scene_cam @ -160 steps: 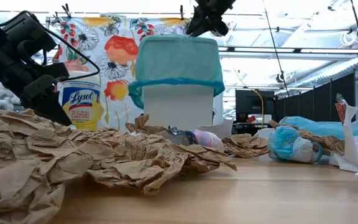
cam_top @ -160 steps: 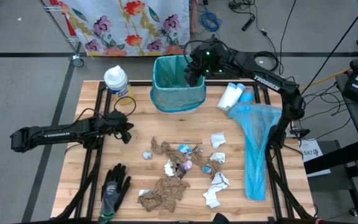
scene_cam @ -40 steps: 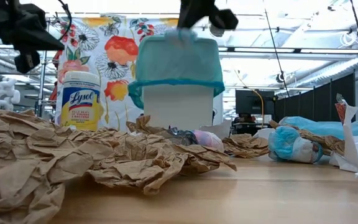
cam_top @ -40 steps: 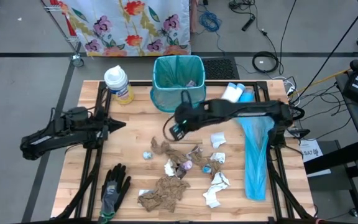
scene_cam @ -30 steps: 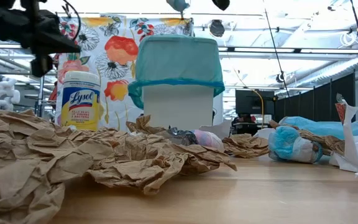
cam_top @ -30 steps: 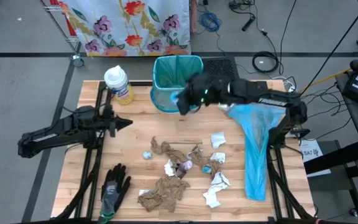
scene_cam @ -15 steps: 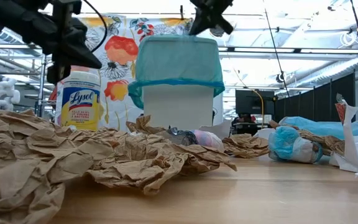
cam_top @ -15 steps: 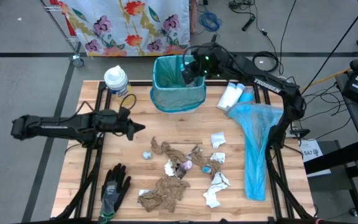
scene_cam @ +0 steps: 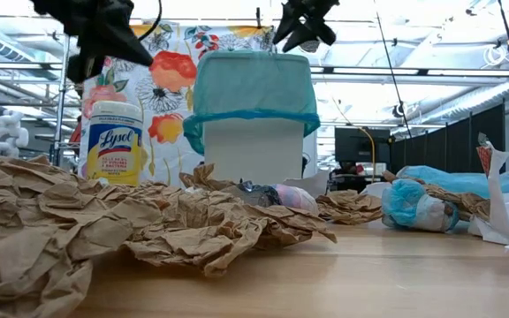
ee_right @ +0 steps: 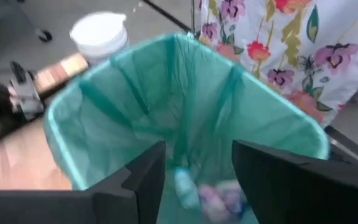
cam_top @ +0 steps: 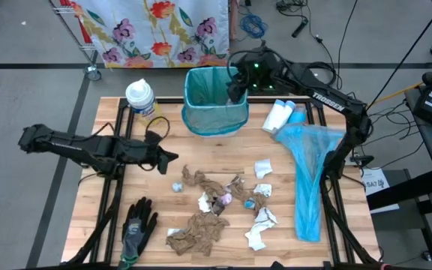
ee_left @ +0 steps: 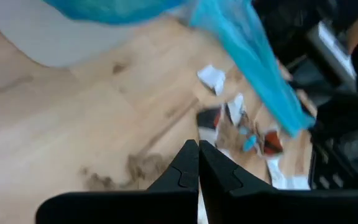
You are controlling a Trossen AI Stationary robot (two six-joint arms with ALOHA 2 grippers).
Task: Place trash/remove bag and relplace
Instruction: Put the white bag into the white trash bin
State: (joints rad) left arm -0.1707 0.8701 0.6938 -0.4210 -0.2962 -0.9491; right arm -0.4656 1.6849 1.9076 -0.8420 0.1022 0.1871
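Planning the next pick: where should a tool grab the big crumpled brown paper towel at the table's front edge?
Brown paper towel: lies flat and spread, so come straight down and pinch a raised crease near its middle. The glove lies close on one side; the other side looks freer.

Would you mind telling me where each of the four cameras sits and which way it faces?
High view: above the table, looking down at a slant; both arms show.
Low view: at table-top height, looking level across the crumpled brown paper to the bin; both grippers hang above.
Left wrist view: over the wood, past the shut left gripper.
Right wrist view: down into the bin's teal liner, between the open right gripper fingers.
Shared: the bin shows in the high, low and right wrist views.
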